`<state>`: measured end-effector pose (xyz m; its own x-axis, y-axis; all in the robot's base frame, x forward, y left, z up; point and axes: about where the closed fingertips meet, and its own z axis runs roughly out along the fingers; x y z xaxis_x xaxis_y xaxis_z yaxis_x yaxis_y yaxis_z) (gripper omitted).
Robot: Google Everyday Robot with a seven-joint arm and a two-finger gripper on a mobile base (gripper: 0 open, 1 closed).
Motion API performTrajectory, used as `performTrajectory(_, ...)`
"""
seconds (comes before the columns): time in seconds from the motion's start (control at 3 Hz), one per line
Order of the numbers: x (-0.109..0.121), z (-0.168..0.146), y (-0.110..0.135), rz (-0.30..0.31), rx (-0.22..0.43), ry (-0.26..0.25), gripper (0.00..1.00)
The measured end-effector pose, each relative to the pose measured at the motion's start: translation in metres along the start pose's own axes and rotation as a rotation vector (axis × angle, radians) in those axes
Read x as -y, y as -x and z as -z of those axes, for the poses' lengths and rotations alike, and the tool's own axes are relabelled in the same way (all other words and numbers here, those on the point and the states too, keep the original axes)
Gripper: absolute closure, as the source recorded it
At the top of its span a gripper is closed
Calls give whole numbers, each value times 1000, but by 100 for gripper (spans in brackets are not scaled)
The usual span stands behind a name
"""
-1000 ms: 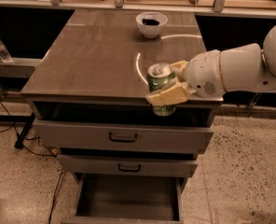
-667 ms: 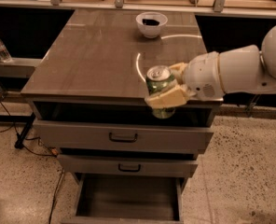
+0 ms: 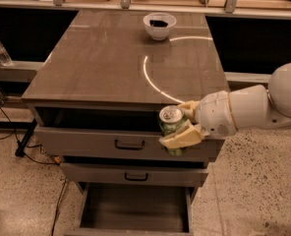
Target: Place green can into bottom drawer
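My gripper (image 3: 181, 124) comes in from the right on a white arm and is shut on the green can (image 3: 173, 128), with pale fingers (image 3: 181, 138) on either side of it. The can is upright, its silver top showing, held in the air just past the cabinet's front edge, in front of the top drawer's right half. The bottom drawer (image 3: 135, 208) is pulled out below, with a dark flat inside and grey side walls. The can is well above it and toward its right side.
The grey cabinet top (image 3: 106, 63) carries a white bowl (image 3: 159, 25) at the back. Two handled drawers, the top one (image 3: 130, 144) and the middle one (image 3: 135, 176), stick out slightly. A plastic bottle (image 3: 0, 50) stands on a shelf at the left. Cables (image 3: 8, 127) lie on the floor at left.
My gripper has carried the green can forward and down, from over the cabinet top's front right edge to in front of the top drawer.
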<state>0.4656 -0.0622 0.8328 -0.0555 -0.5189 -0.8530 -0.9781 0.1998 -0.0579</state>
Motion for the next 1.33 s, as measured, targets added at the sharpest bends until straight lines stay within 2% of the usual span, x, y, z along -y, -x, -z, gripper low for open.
performTrajectory(0.33, -18, -22, -46, 2, 25, 38, 100)
performTrajectory(0.67, -43, -32, -97, 2, 29, 48, 100)
performTrajectory(1.0, -48, -31, -102, 13, 20, 42, 100)
performTrajectory(1.33, -68, -28, -156, 47, -17, 12, 100)
